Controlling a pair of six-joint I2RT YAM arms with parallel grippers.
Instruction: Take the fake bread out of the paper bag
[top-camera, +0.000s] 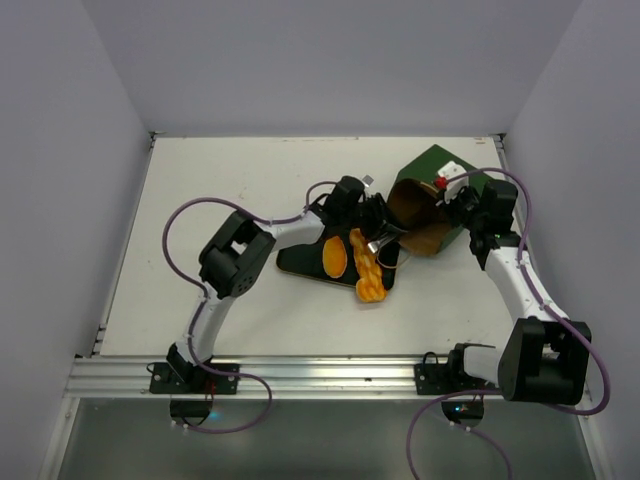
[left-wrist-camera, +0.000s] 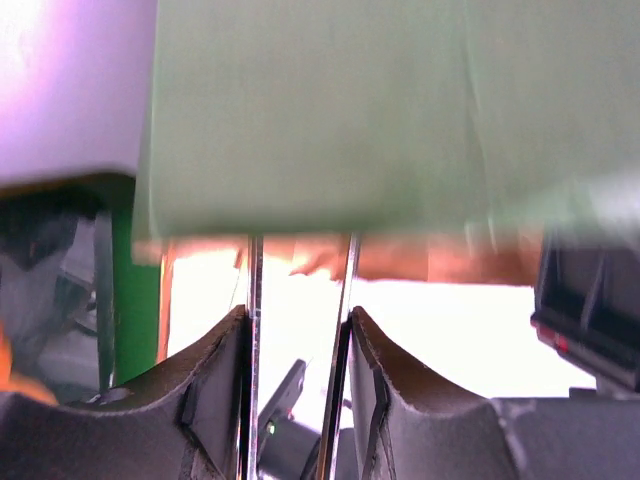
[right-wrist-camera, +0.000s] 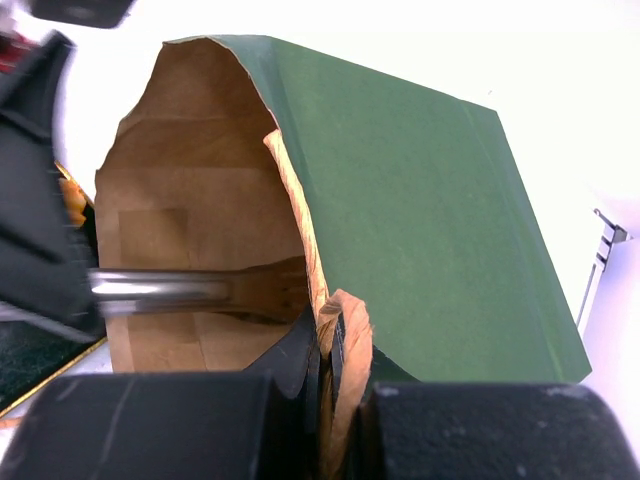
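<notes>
The dark green paper bag (top-camera: 445, 180) lies on its side, its brown mouth facing left. My right gripper (top-camera: 457, 207) is shut on the bag's rim, and the right wrist view shows the folded brown edge pinched at the right gripper (right-wrist-camera: 335, 345) beside the bag (right-wrist-camera: 420, 190). My left gripper (top-camera: 384, 230) is at the mouth, shut on metal tongs (left-wrist-camera: 253, 330) whose arms lie against both pads. The tongs' end (right-wrist-camera: 160, 290) reaches into the bag. An orange oval roll (top-camera: 334, 255) and a braided loaf (top-camera: 367, 268) lie on the black tray. No bread shows inside the bag.
The black tray (top-camera: 296, 262) lies left of the bag, under the left arm. Part of the tray also shows in the right wrist view (right-wrist-camera: 40, 360). White walls close the table at the back and sides. A metal rail (top-camera: 300, 375) runs along the near edge.
</notes>
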